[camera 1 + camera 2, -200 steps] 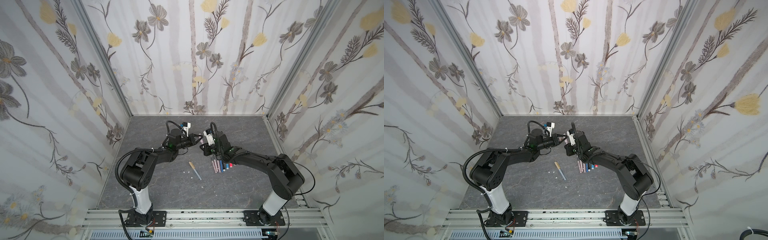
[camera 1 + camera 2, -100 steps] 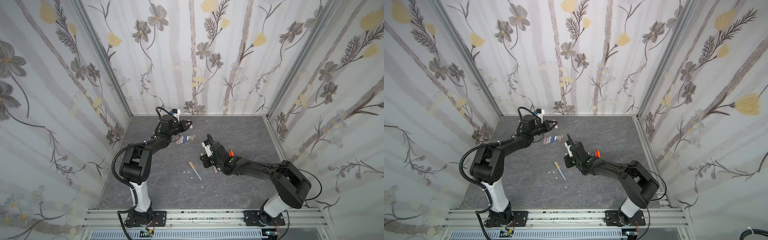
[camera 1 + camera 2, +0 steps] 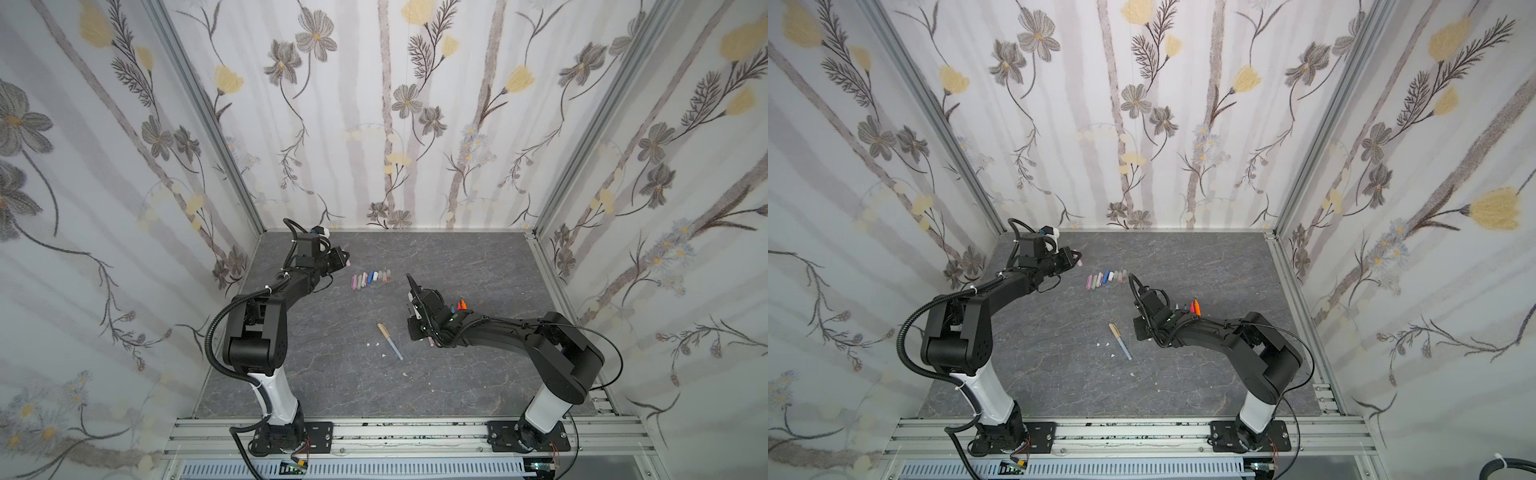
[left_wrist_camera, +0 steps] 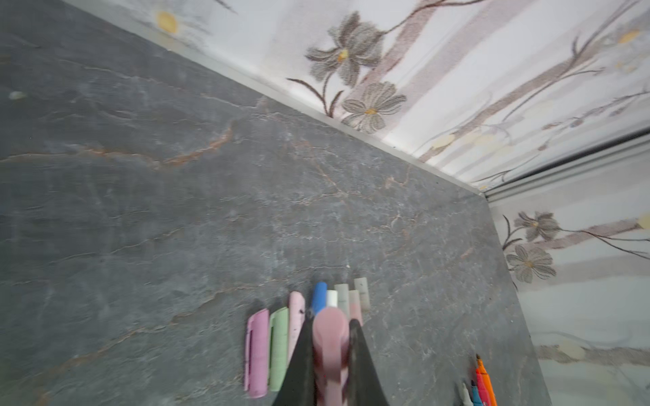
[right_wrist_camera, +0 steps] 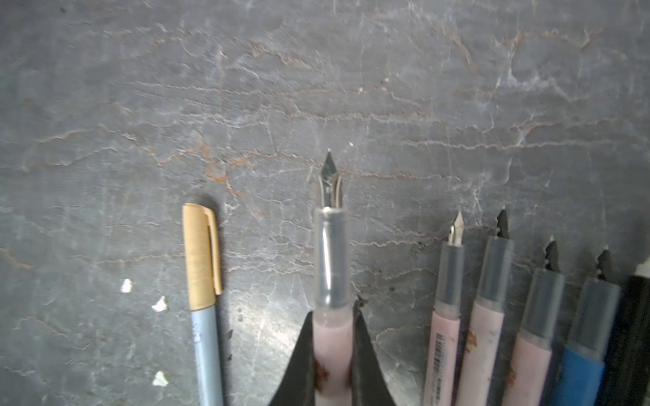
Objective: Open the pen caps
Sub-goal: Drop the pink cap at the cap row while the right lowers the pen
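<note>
Reporting on the set-down stage of one uncapping, with the halves already parted.

Clamping a pink cap (image 4: 330, 337) between the left fingers (image 4: 302, 355). Holding it near the row of loose caps (image 3: 371, 279), off that row's end nearest the left arm and apparently raised clear of the table (image 3: 457, 257).

Gripping a pink pen (image 5: 332, 337) by its barrel in the right fingers (image 5: 299, 369). Keeping the bare nib (image 5: 330, 179) pointed away from the wrist, well apart from the row of loose caps, on the side toward the robot bases.

Noting a bank of opened pens (image 5: 492, 316) on that same side of the row, likewise well apart from it.

Noting one grey-blue pen (image 3: 389, 340) not yet opened, wearing a tan cap (image 5: 200, 256) and lying well apart from the row, toward the bases.

Judging the task nearly complete, pending that last pen.

Judging the next move as follows:
- Lowering the pink cap into line at the row's end and letting go without scattering its neighbours.
- Laying the pink pen flat among the opened ones, sparing the nib any jab against the table.
- Then taking the last pen by barrel and tan cap, and pulling straight along its axis.
</note>
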`<state>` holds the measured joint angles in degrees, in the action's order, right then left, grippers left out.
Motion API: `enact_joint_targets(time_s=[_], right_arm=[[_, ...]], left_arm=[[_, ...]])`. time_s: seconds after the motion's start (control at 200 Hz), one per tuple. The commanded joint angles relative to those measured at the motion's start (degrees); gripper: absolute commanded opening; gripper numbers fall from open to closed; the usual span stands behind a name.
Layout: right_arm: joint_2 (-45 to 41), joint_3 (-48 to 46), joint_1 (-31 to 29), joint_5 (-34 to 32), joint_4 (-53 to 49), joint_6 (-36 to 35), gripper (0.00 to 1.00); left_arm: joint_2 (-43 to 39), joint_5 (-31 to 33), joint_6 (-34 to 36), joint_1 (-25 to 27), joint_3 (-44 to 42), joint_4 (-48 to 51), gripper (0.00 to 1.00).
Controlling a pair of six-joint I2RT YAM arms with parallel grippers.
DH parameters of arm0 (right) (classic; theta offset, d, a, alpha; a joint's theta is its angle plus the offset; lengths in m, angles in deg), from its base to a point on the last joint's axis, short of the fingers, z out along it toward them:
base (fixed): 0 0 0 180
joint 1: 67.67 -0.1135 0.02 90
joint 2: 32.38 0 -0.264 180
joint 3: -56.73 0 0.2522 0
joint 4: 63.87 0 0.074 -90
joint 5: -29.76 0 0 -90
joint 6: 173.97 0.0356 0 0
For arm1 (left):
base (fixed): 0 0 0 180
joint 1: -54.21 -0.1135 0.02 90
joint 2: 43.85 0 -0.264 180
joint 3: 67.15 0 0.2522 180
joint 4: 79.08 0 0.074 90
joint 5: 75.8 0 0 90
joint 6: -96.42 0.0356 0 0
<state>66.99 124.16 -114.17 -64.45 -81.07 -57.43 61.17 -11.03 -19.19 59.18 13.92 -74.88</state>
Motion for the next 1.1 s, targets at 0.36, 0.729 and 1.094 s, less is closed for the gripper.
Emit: enact_joint_targets(time_s=[0.36,0.729,1.094], right_arm=[[5.32,4.54,-0.07,-6.84,-8.45,2.83,0.16],[4.49,4.93,-2.28,-9.12,-10.85,3.18,0.20],[-3.80,5.48,-2.55,-12.30,-10.25,2.00,0.35]], left_arm=[[9.66,0.22,1.09,-1.65,5.55,5.16,0.00],[11.80,-1.31,1.22,-1.68,6.35,5.18,0.00],[14.40,-3.71,0.46,-1.54,5.16,2.54,0.09]])
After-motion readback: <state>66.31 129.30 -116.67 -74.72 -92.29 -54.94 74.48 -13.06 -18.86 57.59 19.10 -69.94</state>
